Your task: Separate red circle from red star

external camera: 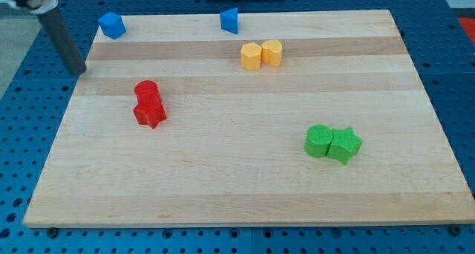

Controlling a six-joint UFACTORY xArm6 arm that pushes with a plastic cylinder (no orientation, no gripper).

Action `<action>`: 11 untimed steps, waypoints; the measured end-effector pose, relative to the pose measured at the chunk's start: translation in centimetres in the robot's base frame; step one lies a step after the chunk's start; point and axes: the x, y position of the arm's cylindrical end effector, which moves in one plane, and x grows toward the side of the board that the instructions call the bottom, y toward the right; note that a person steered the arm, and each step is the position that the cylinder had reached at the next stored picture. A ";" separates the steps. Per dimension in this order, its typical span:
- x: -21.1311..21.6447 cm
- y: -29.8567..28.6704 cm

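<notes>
at view's left, my tip [79,70], red circle [147,90] touching red star [151,113]

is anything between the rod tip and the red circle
No. In the camera view, my tip sits at the board's left edge, up and left of the red circle. Only bare wooden board lies between them; the red star touches the circle below.

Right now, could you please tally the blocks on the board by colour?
Red: 2, the red circle touching the red star
Blue: 2, blue blocks
Yellow: 2, yellow blocks
Green: 2, green circle, green star
Total: 8
</notes>
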 end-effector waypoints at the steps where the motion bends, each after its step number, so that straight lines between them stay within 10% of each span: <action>1: 4.6 0.4; 11: 1.5 28.6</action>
